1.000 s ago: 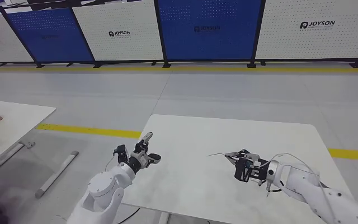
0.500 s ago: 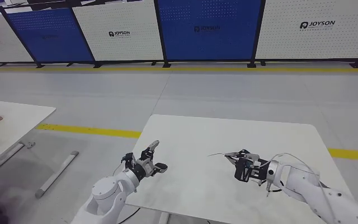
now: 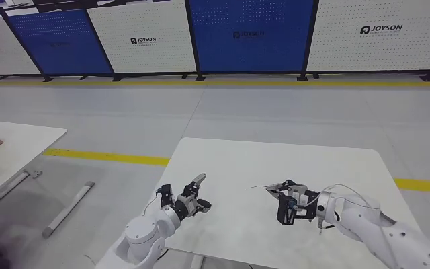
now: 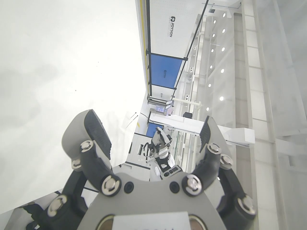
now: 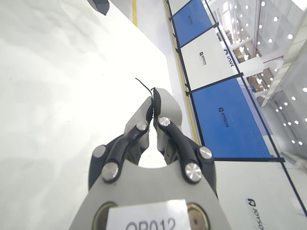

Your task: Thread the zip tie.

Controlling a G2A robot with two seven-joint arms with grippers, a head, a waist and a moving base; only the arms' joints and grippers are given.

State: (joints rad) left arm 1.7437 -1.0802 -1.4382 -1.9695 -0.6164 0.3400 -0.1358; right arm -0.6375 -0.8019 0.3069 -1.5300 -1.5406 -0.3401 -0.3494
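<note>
- Top view: the zip tie (image 3: 259, 186) is just a hairline poking out of the right gripper (image 3: 272, 190) over the white table (image 3: 269, 158). I can't make out its head or whether it touches the table. The left gripper (image 3: 201, 192) is near the table's left edge, well apart.
- Left wrist view: much clearer here, the left pads (image 4: 96, 130) are spread wide with nothing between them.
- Right wrist view: the fingers (image 5: 165, 101) are pressed together, pinching the black tie. A short curved tail sticks out, the rest is hidden.
</note>
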